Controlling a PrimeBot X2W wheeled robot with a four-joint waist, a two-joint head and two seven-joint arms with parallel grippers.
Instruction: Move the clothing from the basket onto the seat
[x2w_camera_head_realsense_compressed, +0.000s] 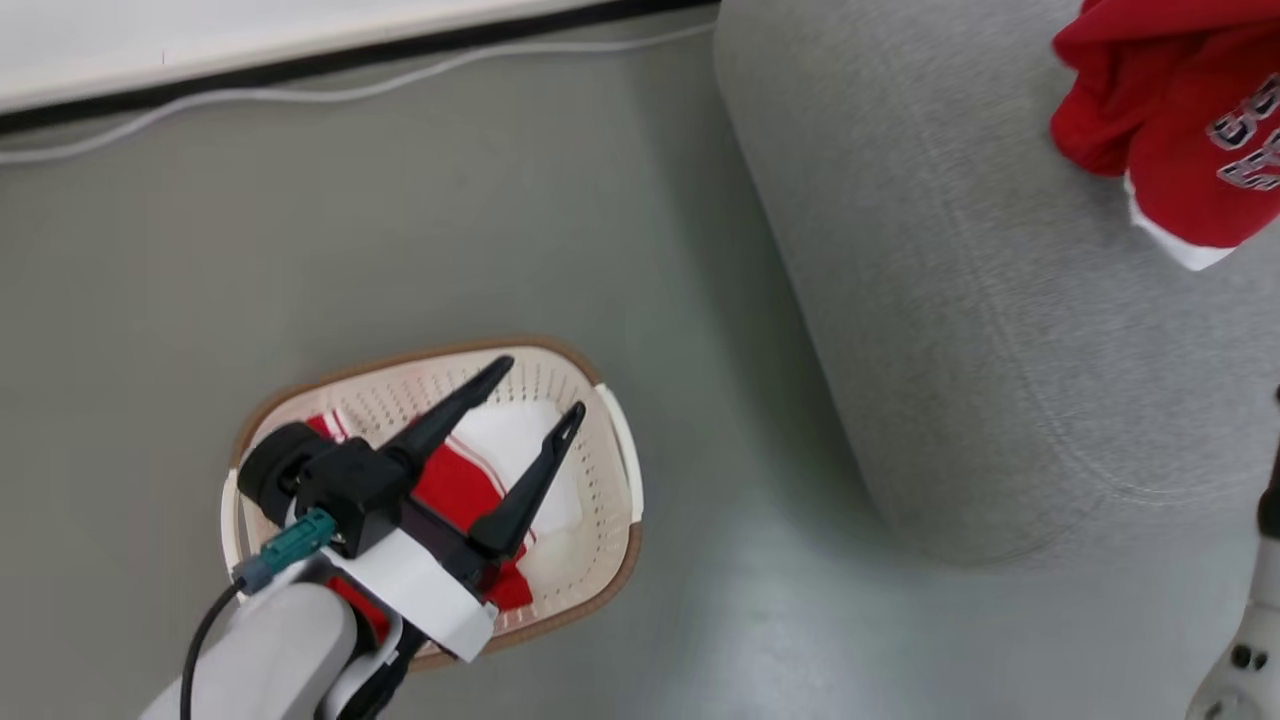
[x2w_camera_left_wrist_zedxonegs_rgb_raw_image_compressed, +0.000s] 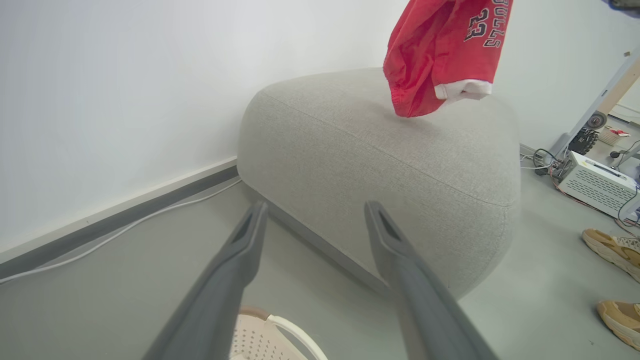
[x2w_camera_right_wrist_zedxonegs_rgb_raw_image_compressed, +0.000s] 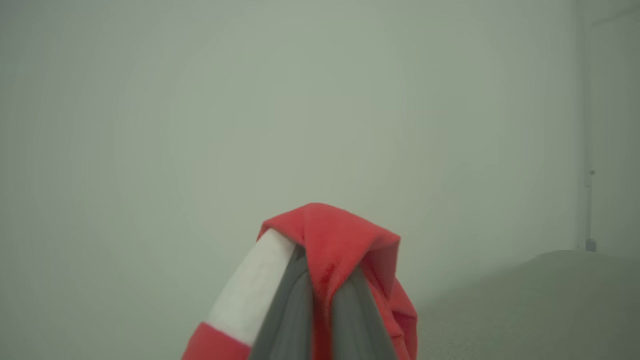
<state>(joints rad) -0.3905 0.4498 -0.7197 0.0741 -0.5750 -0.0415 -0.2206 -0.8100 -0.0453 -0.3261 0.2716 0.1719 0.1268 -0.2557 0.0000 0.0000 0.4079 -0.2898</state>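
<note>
One red garment (x2w_camera_left_wrist_zedxonegs_rgb_raw_image_compressed: 440, 55) with lettering on it hangs in the air above the grey couch (x2w_camera_head_realsense_compressed: 950, 300). The right gripper (x2w_camera_right_wrist_zedxonegs_rgb_raw_image_compressed: 327, 272) has its two fingers pinched tight on a fold at the top, so the rest dangles down loose. I think it is held that high so the cloth clears the rounded edge and can be dropped onto the soft top. From where I look, I cannot tell if the lowest bit touches the cushion yet.

The other red and white piece (x2w_camera_head_realsense_compressed: 455, 490) lies crumpled in the bottom of the basket (x2w_camera_head_realsense_compressed: 622, 455) — that one is not moved yet, so the job looks about half done. The basket sits on the floor (x2w_camera_head_realsense_compressed: 400, 220) near the couch but not touching it.

The left gripper (x2w_camera_head_realsense_compressed: 540, 390) hangs just over the basket with its two dark fingers spread wide and nothing between them. It looks ready to dip in for that last piece — the cloth is floppy, so it will need to pinch a thick fold.

A thin white cable (x2w_camera_head_realsense_compressed: 300, 95) runs along the wall, and two tan shoes (x2w_camera_left_wrist_zedxonegs_rgb_raw_image_compressed: 612, 250) sit well off to the side.
</note>
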